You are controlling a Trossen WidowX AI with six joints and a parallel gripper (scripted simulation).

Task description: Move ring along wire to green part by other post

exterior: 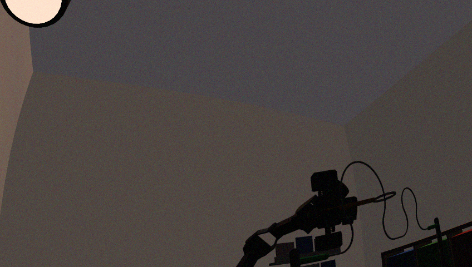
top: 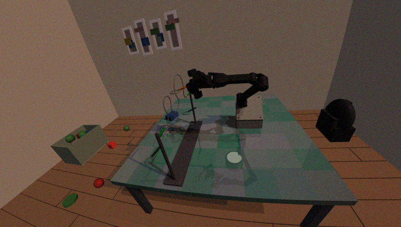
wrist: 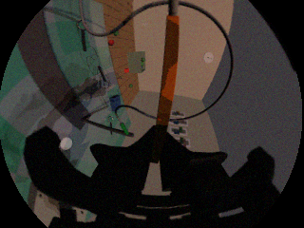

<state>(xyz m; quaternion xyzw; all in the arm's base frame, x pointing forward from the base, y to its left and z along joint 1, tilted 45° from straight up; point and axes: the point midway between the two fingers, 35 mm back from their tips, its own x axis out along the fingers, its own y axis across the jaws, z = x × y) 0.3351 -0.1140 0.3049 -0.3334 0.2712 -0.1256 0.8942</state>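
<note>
My gripper [top: 187,86] [exterior: 356,204] [wrist: 156,128] is shut on the orange handle [top: 182,88] [exterior: 365,201] [wrist: 171,71]. The ring [exterior: 394,192] is around the grey wire [exterior: 357,161] [wrist: 232,62] on the descending side of its tall loop in the exterior view; whether they touch is unclear. The wrist view cuts off the ring. One green part [top: 162,131] [exterior: 431,227] is by the near post [top: 166,157] [exterior: 438,236]. The other green part [top: 188,93] [exterior: 314,257] [wrist: 123,128] is by the far post [top: 192,108], below my gripper.
The posts stand on a dark base [top: 187,157]. Beyond it are a blue block [top: 172,116] and two dark rods with loops, one near the far post [top: 189,110] and one near the near post [top: 155,152]. A pale disc [top: 234,157] is on the arm's side.
</note>
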